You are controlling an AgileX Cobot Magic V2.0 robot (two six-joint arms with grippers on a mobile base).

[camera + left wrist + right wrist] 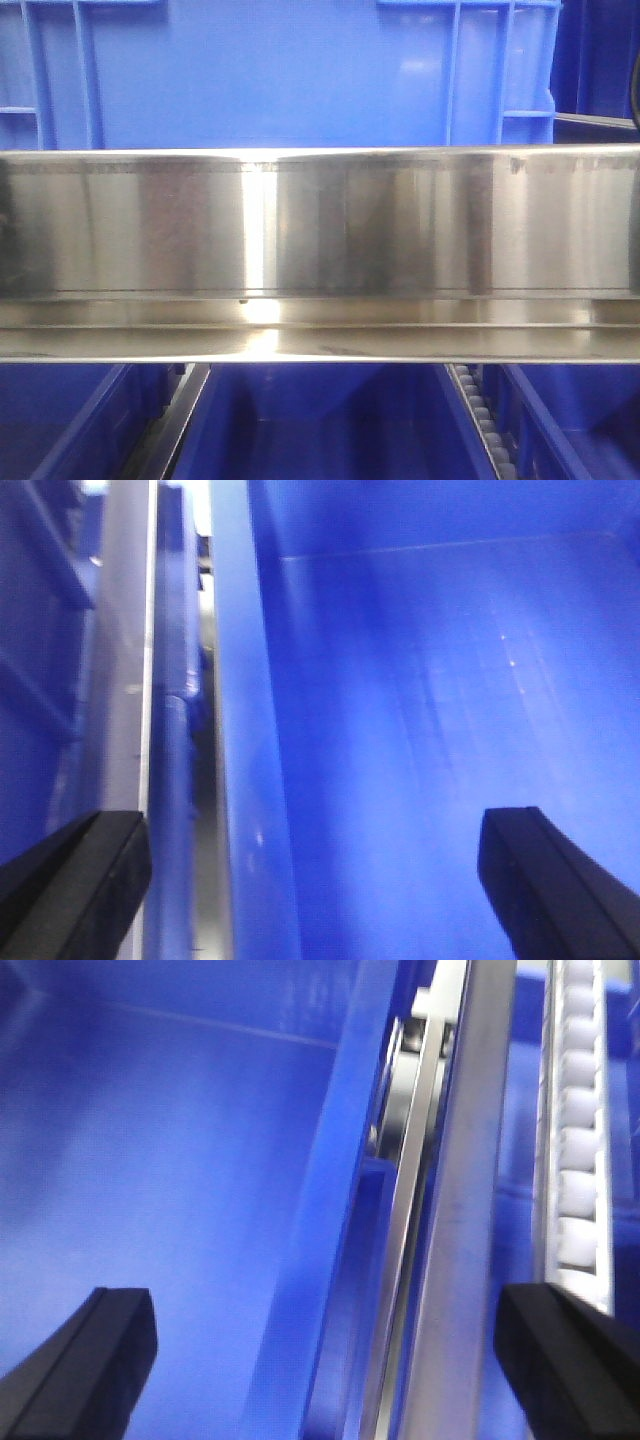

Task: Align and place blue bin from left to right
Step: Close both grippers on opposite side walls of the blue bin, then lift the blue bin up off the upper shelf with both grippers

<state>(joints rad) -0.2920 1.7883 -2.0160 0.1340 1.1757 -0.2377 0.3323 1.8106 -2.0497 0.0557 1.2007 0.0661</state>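
Left hand point(310, 880) and right hand point(325, 1350) hang open astride the side walls point(235, 730) of the deep blue plastic bin point(450, 680), which run toward 12 o'clock. Grasp pending, I'd say: pinch both rims evenly.

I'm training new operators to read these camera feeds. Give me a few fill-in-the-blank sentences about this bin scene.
The left tool has its jaws ___, straddling a blue bin wall.
Beside the right tool, the roller track carries rollers coloured ___.
In the front view, the steel beam runs ___ across the picture, with a blue bin above it.
Missing words: open; white; horizontally.
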